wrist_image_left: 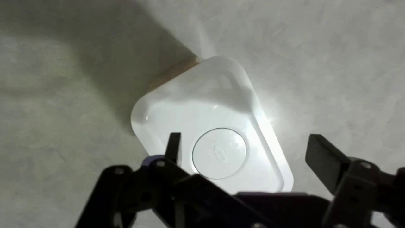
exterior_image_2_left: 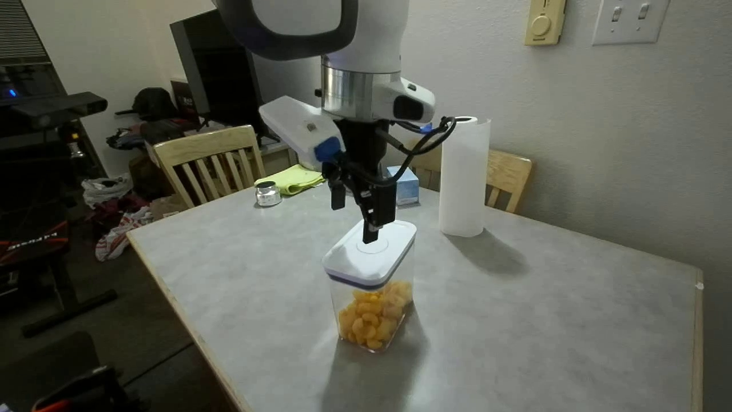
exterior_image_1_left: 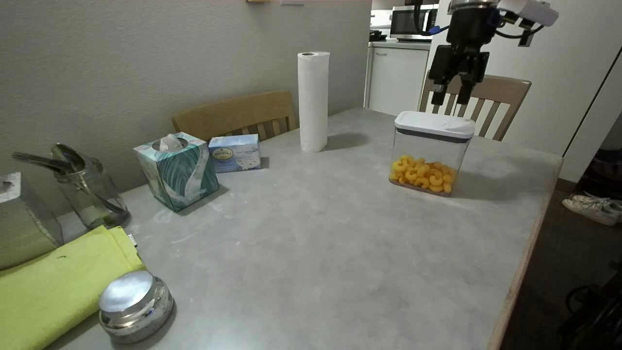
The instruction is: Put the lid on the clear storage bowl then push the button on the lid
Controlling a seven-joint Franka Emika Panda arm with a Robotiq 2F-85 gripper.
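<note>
Since the lid (exterior_image_1_left: 434, 123) covers the bowl (exterior_image_1_left: 427, 161), pushing seems next: the wide, empty gripper (exterior_image_1_left: 451, 100), above at one o'clock in an exterior view, should press the button (wrist_image_left: 219, 153).

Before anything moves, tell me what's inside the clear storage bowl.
Yellow-orange curved pieces fill the lower part of the clear storage bowl; the lid covers its top. Whatever lies buried behind the outermost pieces cannot be seen.

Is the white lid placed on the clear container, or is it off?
On. In both exterior views, the lid covers the top of the container. Whether it is sealed, I cannot tell.
</note>
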